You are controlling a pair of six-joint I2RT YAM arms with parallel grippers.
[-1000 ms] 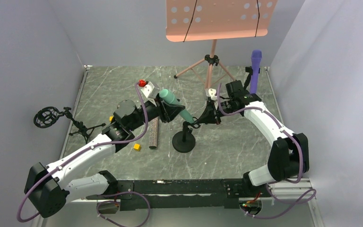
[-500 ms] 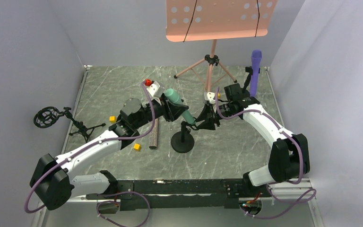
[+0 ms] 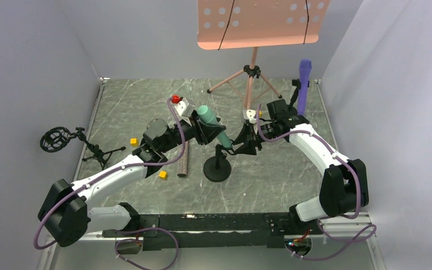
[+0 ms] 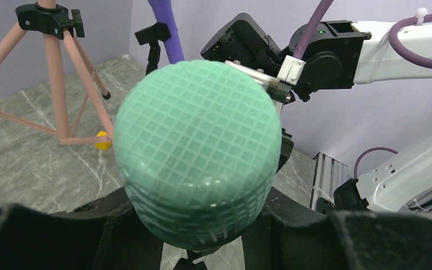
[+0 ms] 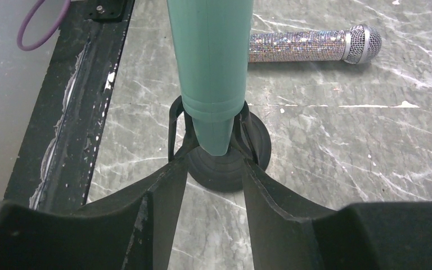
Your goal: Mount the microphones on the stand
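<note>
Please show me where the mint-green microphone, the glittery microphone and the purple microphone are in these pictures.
mint-green microphone [image 4: 194, 152]: left wrist view, on its mesh head.
glittery microphone [image 5: 304, 46]: right wrist view, on its sparkling handle.
purple microphone [image 3: 304, 68]: top external view, on its head.

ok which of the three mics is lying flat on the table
The glittery mic with the silver mesh head. The purple mic stands upright at the back; the mint-green mic is held tilted over a stand.

No text, label, brand, number or sign can be read on anything in view
</note>
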